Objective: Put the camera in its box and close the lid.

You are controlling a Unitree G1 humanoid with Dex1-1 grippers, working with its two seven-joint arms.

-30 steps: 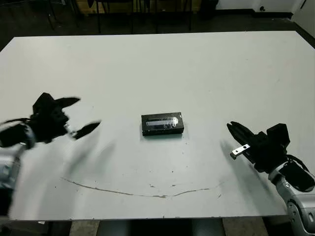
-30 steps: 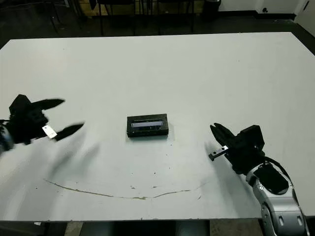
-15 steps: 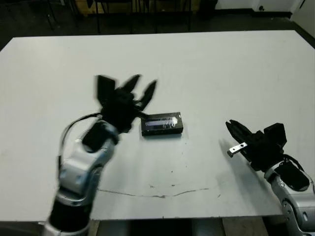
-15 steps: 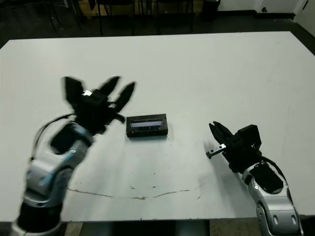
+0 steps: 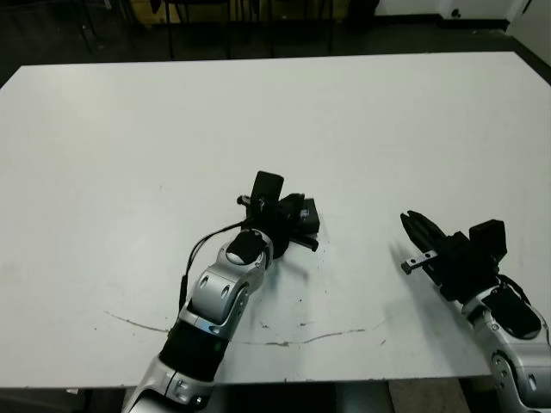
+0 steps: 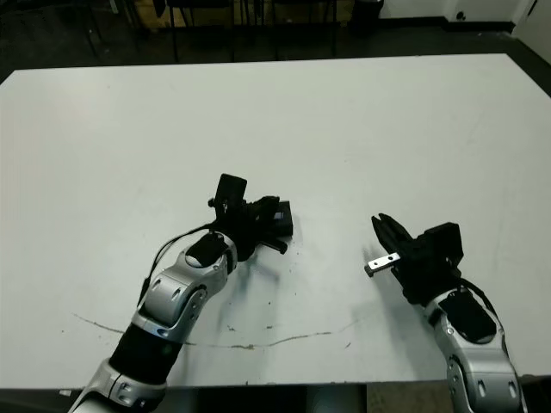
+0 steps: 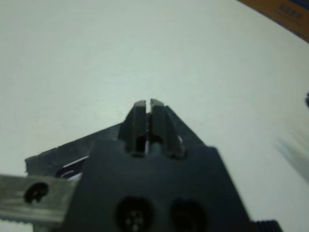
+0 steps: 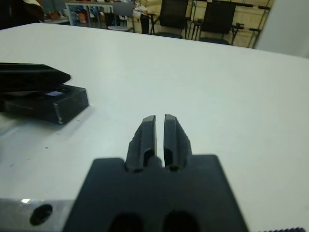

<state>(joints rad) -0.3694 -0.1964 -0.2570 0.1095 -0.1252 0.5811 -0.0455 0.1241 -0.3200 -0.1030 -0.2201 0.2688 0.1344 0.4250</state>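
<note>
— Where is the box (image 8: 46, 102)?

— Mid-table (image 5: 129, 120), lid (image 8: 55, 94) on it. The left gripper (image 5: 293, 225) lies across its top, fingers pressed together.

— And the right gripper (image 5: 417, 227)?

— Well apart to the box's right, just above the white surface, fingers (image 8: 147, 133) together, holding nothing. The camera cannot be seen.

Left end effector (image 5: 288, 222) reaches forward, fingers together; right end effector (image 5: 419, 231) likewise closed.

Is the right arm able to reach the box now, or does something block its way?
Probably yes: bare table lies between the right pincer and the box, though the left pincer already covers the box's top.
</note>
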